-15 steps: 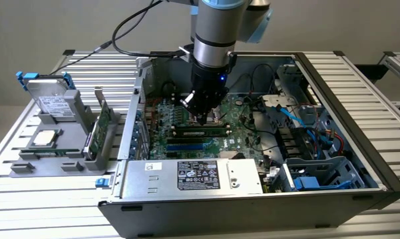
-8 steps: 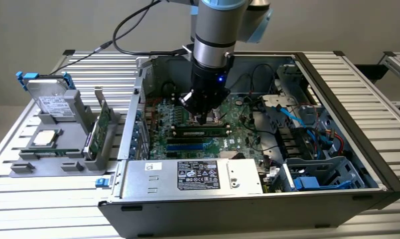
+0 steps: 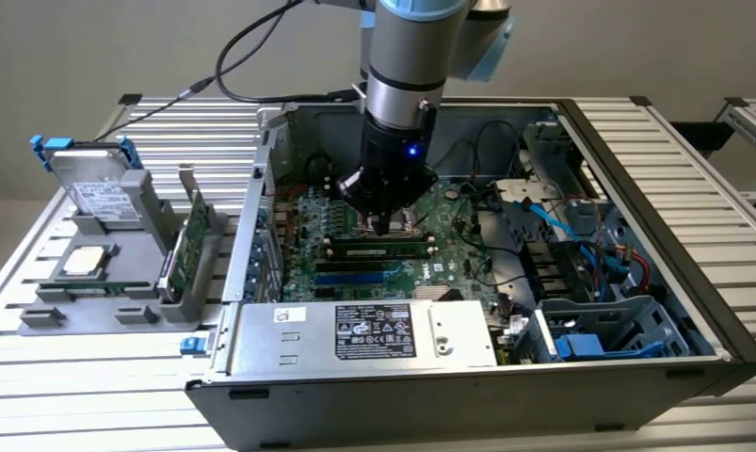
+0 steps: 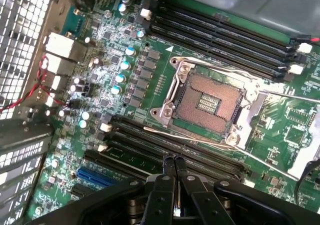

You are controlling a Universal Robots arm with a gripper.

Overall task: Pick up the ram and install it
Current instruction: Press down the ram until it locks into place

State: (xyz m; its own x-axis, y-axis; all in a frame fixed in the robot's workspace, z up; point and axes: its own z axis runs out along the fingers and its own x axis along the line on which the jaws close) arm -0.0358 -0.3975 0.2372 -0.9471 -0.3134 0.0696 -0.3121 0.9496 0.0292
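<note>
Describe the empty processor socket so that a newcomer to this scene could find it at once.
Start at the open computer case, then look at the green motherboard inside it. The processor socket sits between two banks of long black memory slots. Unlike those, it is square, framed in silver metal, with a coppery field of contacts in the middle.

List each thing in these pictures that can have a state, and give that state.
gripper: shut, tips down at the memory slots
ram: in a motherboard slot; whether fully seated cannot be told
processor socket: empty
computer case: side open
processor chip: lying on the holder outside the case
</note>
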